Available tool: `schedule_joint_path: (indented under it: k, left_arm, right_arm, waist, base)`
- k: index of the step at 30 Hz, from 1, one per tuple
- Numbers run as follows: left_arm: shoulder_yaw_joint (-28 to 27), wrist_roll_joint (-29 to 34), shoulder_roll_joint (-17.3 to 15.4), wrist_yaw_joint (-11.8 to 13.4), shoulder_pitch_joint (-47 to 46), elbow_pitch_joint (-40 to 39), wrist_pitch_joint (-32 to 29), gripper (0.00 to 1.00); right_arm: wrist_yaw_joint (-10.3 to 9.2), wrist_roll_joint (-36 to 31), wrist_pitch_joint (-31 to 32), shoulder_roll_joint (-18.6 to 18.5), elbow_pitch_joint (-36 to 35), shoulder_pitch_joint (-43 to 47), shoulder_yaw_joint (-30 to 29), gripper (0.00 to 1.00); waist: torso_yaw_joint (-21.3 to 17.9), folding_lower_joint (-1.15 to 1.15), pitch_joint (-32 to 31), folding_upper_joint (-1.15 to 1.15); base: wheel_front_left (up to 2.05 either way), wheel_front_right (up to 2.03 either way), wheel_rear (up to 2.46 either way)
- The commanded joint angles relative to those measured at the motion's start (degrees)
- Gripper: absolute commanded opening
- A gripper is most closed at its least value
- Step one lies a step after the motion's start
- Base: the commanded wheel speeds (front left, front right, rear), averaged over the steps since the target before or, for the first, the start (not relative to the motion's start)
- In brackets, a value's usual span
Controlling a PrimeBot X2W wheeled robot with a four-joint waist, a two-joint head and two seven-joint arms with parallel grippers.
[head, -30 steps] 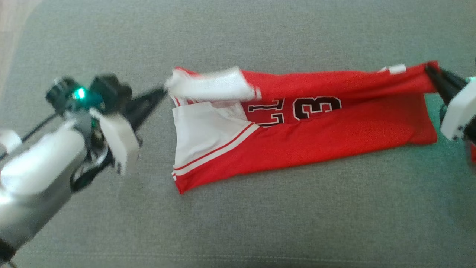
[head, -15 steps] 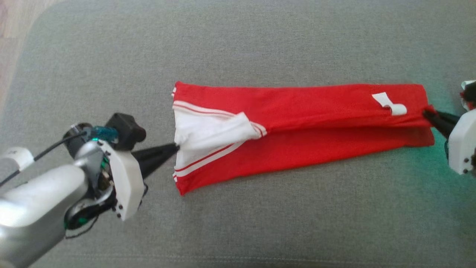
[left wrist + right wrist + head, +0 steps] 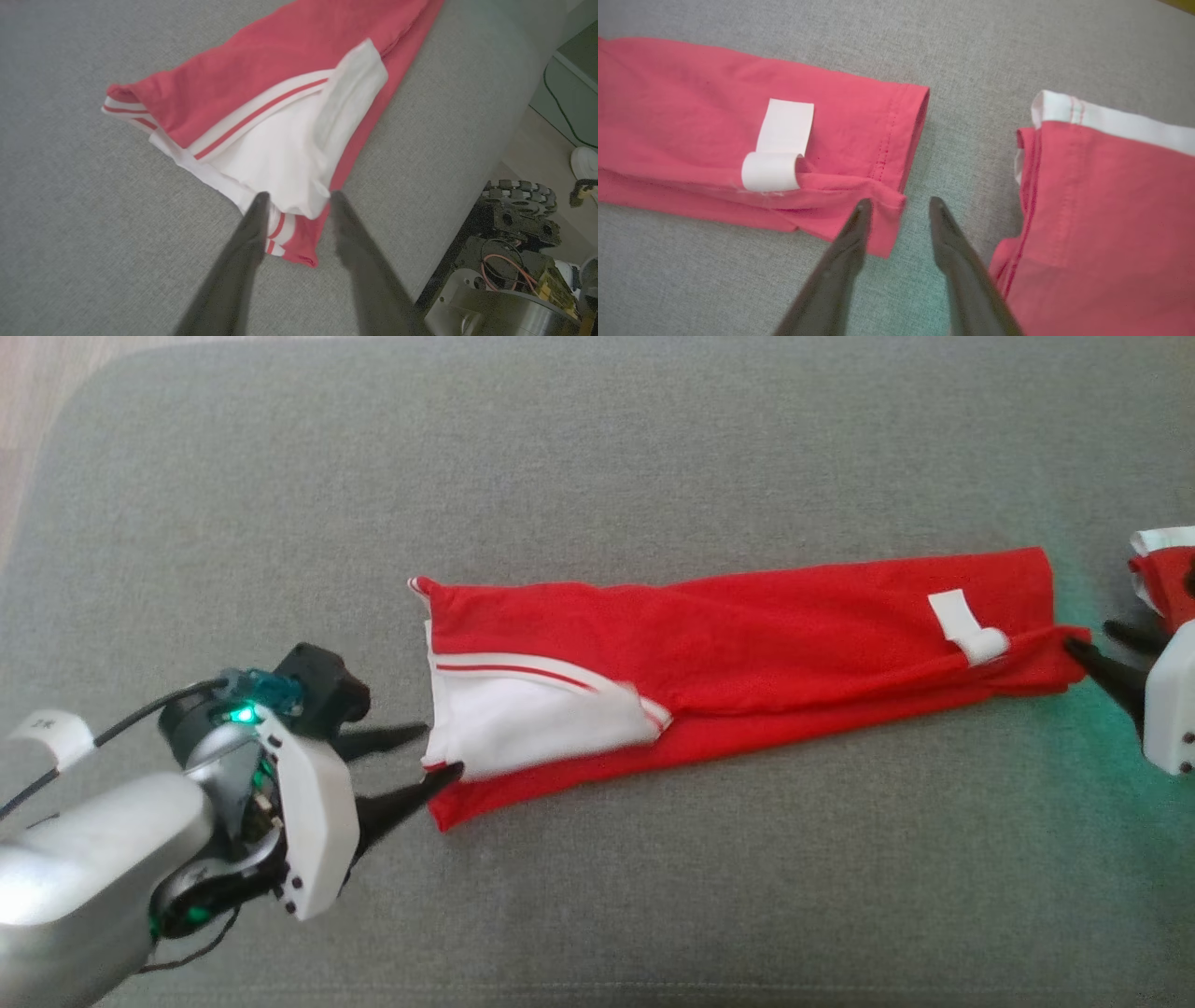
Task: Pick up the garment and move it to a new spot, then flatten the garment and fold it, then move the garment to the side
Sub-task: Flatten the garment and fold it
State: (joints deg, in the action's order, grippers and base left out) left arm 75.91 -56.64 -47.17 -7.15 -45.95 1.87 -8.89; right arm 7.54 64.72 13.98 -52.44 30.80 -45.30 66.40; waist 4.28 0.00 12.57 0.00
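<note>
The red jersey (image 3: 794, 635), its edge held up 1 second ago, is now laid folded lengthwise on the grey cushion (image 3: 597, 476), and the left gripper (image 3: 441, 748) and right gripper (image 3: 900, 201) are parted, empty, at its 2 ends.

- The head view looks steeply down from well above the grey cushion (image 3: 597, 476), taking in the whole red garment (image 3: 794, 635) lengthwise, with the left gripper (image 3: 442, 748) lower left and the right gripper (image 3: 1088, 635) at the right edge.
- The left wrist view sits close behind its fingers (image 3: 243, 261), facing along the garment from its white-trimmed end, with the cushion's edge and the robot's base (image 3: 514, 219) at its right.
- The right wrist view looks nearly straight down, close, at the opposite, hemmed end.
- The white tag (image 3: 966, 625) appears in both the head and right wrist views.
</note>
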Motion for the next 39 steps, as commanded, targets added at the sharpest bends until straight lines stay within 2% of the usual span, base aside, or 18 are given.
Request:
schedule_joint_path:
  k: [1, 6, 8, 14, 18, 20, 22, 26, 30, 35, 39]
  left_arm:
    - [-2.60, 0.20, -2.28, -0.33, -1.59, 0.18, 1.24, 1.00]
    - [-3.38, 1.59, -1.52, -0.04, -2.08, 3.53, 4.81, 1.00]
    - [-4.67, 2.00, -0.65, 1.49, -2.04, 5.29, 7.74, 1.00]
    - [-12.61, 0.79, 3.34, 12.70, 0.18, 10.47, 20.86, 1.00]
    - [-22.32, 0.58, 7.40, 19.44, 4.21, 10.09, 23.79, 1.00]
    - [-31.32, 3.66, 10.60, 21.88, 8.06, 7.35, 23.85, 1.00]
    - [-40.54, 7.48, 14.55, 23.12, 13.86, 4.56, 23.86, 1.00]
    - [-53.94, 16.41, 22.72, 20.40, 24.86, 0.61, 23.88, 1.00]
    - [-62.13, 25.64, 30.22, 15.43, 31.71, -0.36, 23.88, 1.00]
    - [-67.55, 36.65, 37.08, 9.15, 36.92, -0.23, 23.88, 1.00]
    - [-70.92, 40.97, 41.06, 5.38, 39.09, 0.98, 23.89, 1.00]
  right_arm:
    - [-0.05, 1.23, -0.63, -1.38, 0.12, -0.89, -1.34, 1.00]
    - [-0.05, 2.96, -2.40, -0.90, 0.54, -1.40, -2.91, 1.00]
    - [-0.05, 4.51, -4.79, -0.21, 0.70, -1.66, -4.78, 1.00]
    - [-0.05, 7.39, -15.69, 3.66, 0.13, -0.88, -10.19, 1.00]
    - [-0.05, 6.85, -24.64, 7.39, -0.56, 1.23, -12.95, 1.00]
    - [-0.05, 6.65, -27.45, 9.69, -0.10, 2.53, -15.25, 1.00]
    - [-0.05, 6.94, -28.63, 12.92, -0.12, 4.41, -18.63, 1.00]
    - [-0.05, 0.65, -28.94, 19.05, -1.24, 8.90, -28.14, 1.00]
    - [-0.05, -9.93, -28.96, 25.30, -2.93, 15.54, -37.59, 1.00]
    - [-0.05, -21.17, -28.97, 32.12, -4.37, 22.38, -45.45, 1.00]
    - [-0.05, -27.62, -28.97, 35.77, -4.96, 25.20, -49.30, 1.00]
  waist:
    - [-0.30, 0.00, -0.50, 0.00]
    - [-0.85, 0.00, -1.67, 0.00]
    - [-1.19, 0.00, -2.44, 0.00]
    - [-2.32, 0.00, -4.85, 0.00]
    - [-2.90, 0.00, -6.33, 0.00]
    - [-3.08, 0.00, -6.86, 0.00]
    - [-3.46, 0.00, -7.42, 0.00]
    - [-4.02, 0.00, -7.51, 0.00]
    - [-4.16, 0.00, -7.66, 0.00]
    - [-4.25, 0.00, -7.84, 0.00]
    - [-4.15, 0.00, -7.53, 0.00]
  base:
    - [0.00, 0.00, 0.00]
    - [0.00, 0.00, 0.00]
    - [0.00, 0.00, 0.00]
    - [0.00, 0.00, 0.00]
    - [0.00, 0.00, 0.00]
    - [0.00, 0.00, 0.00]
    - [0.00, 0.00, 0.00]
    - [0.00, 0.00, 0.00]
    - [0.00, 0.00, 0.00]
    - [0.00, 0.00, 0.00]
    - [0.00, 0.00, 0.00]
